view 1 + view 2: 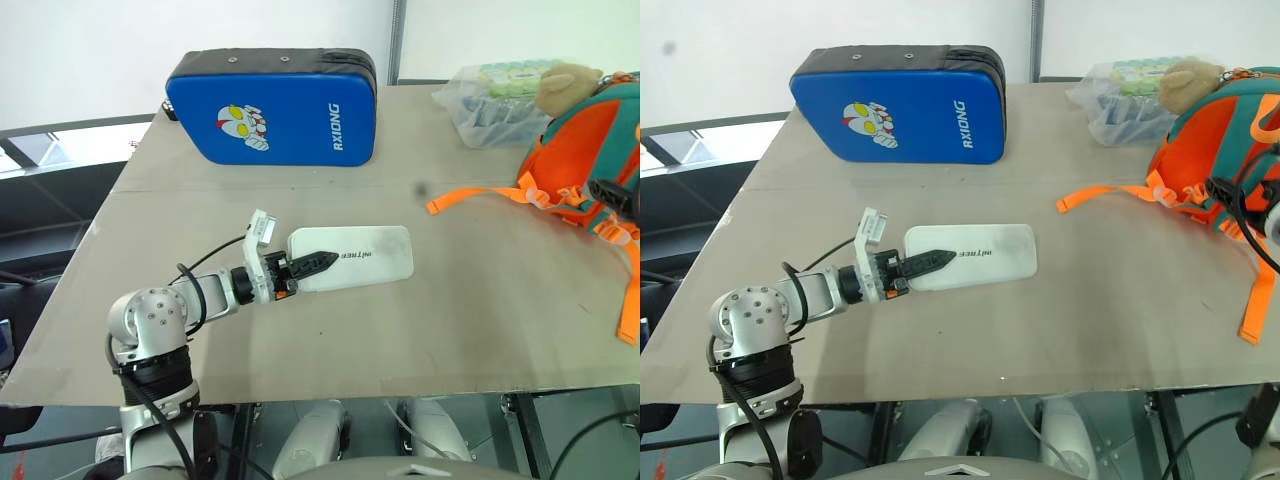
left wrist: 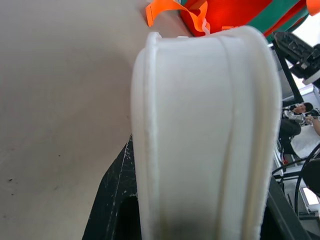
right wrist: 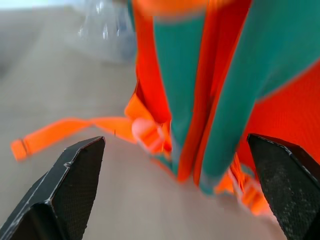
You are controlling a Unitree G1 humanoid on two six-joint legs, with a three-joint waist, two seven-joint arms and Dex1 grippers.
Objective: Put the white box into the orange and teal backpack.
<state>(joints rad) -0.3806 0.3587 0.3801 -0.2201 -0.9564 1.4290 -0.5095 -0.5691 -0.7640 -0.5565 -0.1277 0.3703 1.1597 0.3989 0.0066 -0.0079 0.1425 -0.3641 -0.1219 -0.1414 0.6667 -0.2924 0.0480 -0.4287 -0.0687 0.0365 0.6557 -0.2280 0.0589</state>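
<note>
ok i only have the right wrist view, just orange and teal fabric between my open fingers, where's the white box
Observer: The white box is at mid-table, well to the left of the orange and teal backpack, with the left gripper shut on its near end.
Operator: anything else on the table
Observer: A blue padded case stands along the far edge.
Operator: what's next to the backpack
Observer: A clear plastic bag of green items lies just left of it, and a tan plush toy sits at the backpack's top.
</note>
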